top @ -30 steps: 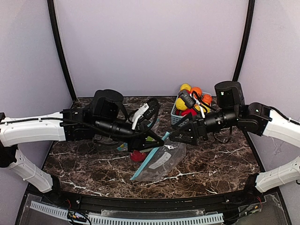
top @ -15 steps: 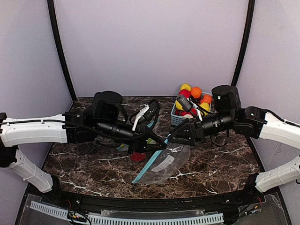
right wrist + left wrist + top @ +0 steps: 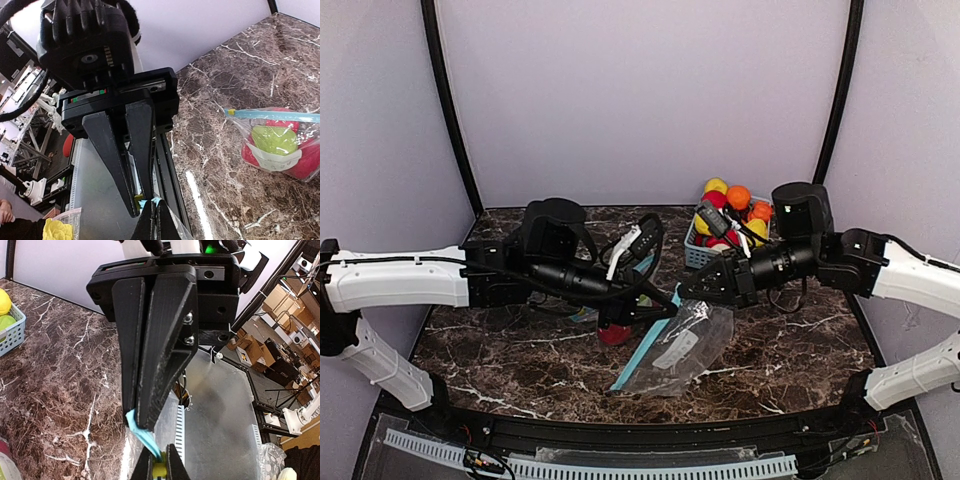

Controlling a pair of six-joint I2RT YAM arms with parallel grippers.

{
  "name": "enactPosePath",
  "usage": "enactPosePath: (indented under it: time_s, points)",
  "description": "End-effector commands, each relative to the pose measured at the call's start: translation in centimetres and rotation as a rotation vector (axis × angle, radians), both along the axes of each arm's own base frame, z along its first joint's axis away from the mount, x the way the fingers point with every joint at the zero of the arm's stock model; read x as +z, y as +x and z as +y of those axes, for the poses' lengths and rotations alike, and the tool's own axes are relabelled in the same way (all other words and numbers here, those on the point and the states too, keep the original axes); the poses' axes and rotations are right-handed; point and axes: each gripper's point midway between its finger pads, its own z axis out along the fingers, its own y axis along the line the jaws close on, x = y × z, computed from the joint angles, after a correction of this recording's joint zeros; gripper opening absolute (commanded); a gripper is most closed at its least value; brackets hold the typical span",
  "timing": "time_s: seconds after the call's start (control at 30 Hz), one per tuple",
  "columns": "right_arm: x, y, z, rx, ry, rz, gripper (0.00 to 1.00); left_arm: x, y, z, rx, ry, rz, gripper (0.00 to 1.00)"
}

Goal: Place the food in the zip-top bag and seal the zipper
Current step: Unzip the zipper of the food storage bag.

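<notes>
Dark marble table [image 3: 790, 340], pale walls behind. Under the left arm a second bag [image 3: 274, 145] lies flat with green and red fruit inside. The left gripper [image 3: 667, 299] is around the yellow slider at the end of the blue zipper strip [image 3: 142, 435] of a clear bag [image 3: 680, 345]. The right gripper [image 3: 683, 291] meets it tip to tip, clamped on the same strip. The bag's top is lifted and its low end rests on the table. More fruit [image 3: 730, 205] is piled in the blue basket [image 3: 692, 255], back right.

No legible txt anywhere; white label [image 3: 669, 352] on zip-top bag [image 3: 698, 328] too blurry to read.
</notes>
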Motion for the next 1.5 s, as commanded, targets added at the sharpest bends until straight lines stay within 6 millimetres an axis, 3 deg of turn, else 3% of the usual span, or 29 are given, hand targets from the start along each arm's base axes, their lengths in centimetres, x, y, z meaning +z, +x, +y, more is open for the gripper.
enactPosePath:
  time_s: [0.0,0.3,0.7,1.47]
  points:
    - [1.5,3.0,-1.2,-0.194,0.01,-0.099,0.0,-0.5,-0.7,0.6,-0.013,0.004,0.016,0.01]
    - [4.9,6.2,-4.6,-0.446,0.036,-0.237,0.0,-2.3,-1.0,1.8,0.003,0.063,0.036,0.01]
    - [8.2,7.2,-7.5,-0.563,0.03,-0.357,0.0,-4.1,-1.3,3.5,0.005,0.15,0.039,0.01]
    - [8.5,8.2,-8.7,-0.623,-0.013,-0.374,0.0,-6.5,-1.0,6.0,0.034,0.238,0.027,0.01]
